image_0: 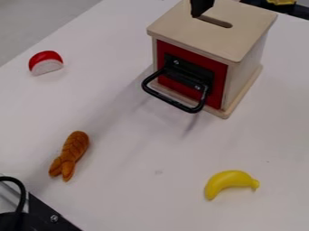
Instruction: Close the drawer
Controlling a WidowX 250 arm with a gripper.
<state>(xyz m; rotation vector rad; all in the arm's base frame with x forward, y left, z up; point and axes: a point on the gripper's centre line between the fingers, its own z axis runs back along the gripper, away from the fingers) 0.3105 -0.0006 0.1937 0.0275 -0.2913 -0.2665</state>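
Observation:
At the top edge of the camera view, the black gripper point(201, 7) hangs over the lid of a wooden box point(208, 37), beside the left end of its slot. The box stands at the upper right of the white table. Its drawer has a red front point(189, 56) that looks about flush with the box's side walls. A black handle point(170, 100) swings out from that front toward the lower left. The gripper is above and behind the handle, apart from it. The drawer's inside is hidden.
A red and white toy piece point(46, 62) lies at the upper left of the table point(138, 149). An orange-brown toy point(70, 154) lies at lower left, a yellow banana point(230, 182) at lower right. Black equipment point(45, 215) occupies the lower left corner.

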